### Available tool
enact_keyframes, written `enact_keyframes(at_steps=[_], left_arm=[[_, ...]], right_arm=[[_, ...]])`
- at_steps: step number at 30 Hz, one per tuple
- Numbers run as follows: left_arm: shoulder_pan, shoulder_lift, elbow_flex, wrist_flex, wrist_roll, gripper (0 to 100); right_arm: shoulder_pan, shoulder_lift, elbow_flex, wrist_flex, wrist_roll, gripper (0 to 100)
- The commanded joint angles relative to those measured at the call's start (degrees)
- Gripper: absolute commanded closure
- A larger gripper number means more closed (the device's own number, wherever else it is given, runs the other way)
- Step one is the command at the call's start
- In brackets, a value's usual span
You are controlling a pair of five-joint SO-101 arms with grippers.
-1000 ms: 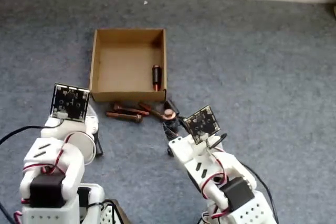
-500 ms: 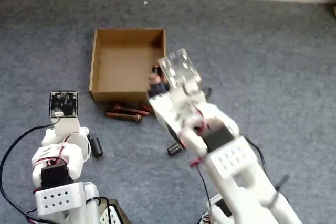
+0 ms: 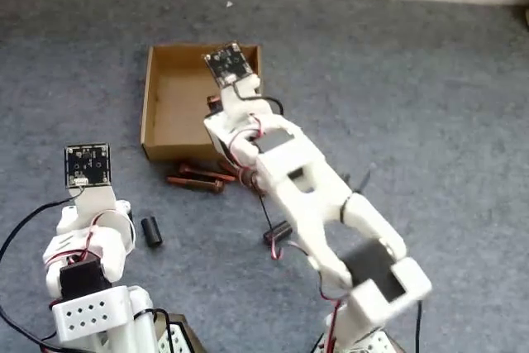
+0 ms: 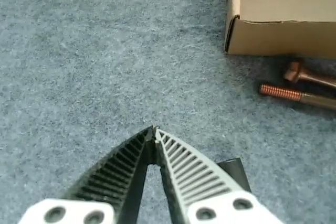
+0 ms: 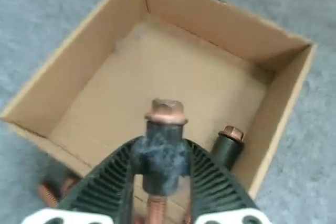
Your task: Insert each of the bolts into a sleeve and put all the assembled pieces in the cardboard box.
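Note:
My right gripper (image 5: 163, 151) is shut on an assembled piece (image 5: 160, 145), a black sleeve with a copper bolt head on top, held above the open cardboard box (image 5: 210, 19). One assembled piece (image 5: 228, 147) lies inside the box by a wall. From above, the right arm stretches over the box (image 3: 147, 97). My left gripper (image 4: 154, 130) is shut with nothing in it, low over the carpet. A black sleeve (image 4: 234, 168) lies just beside its fingers. Loose copper bolts (image 3: 197, 178) lie in front of the box, also close to the left gripper's view (image 4: 296, 94).
Two black sleeves lie loose on the grey carpet, one (image 3: 150, 231) near the left arm's base and one (image 3: 277, 231) under the right arm. A corner of the box (image 4: 283, 35) stands ahead of the left gripper.
The right arm has swung forward over the box, carrying the assembled piece. The left arm has drawn back a little.

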Motion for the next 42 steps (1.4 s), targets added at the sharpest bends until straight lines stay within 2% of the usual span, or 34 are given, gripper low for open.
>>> enact_keyframes(at_steps=[1, 6, 10, 15, 19, 25, 30, 42], left_arm=[[-0.84, -0.48, -0.13, -1.23, -0.18, 99], [-0.84, -0.48, -0.13, -1.23, -0.18, 99], [-0.84, -0.48, -0.13, -1.23, -0.18, 99], [-0.92, -0.48, -0.04, -1.23, -0.18, 99], [-0.92, -0.48, -0.04, -1.32, -0.18, 99], [-0.92, -0.48, 0.04, -1.32, -0.18, 99], [-0.92, -0.48, 0.22, -1.32, -0.26, 99], [-0.84, -0.48, 0.22, -1.32, -0.26, 99]], right_arm=[[2.07, 1.36, -8.48, 4.53, 0.18, 85.3], [2.15, 1.1, -12.35, 12.7, 0.18, 83.5], [2.42, -5.76, -13.93, 22.64, 0.26, 83.5], [5.76, -16.22, -13.76, 35.21, 0.44, 83.5], [8.04, -18.15, -10.59, 42.95, 0.53, 83.5], [7.96, -14.55, -1.19, 40.31, 1.05, 83.5], [7.87, -6.73, 0.04, 37.58, 5.27, 83.5], [6.46, 9.63, -12.44, 36.35, 5.45, 83.6]])
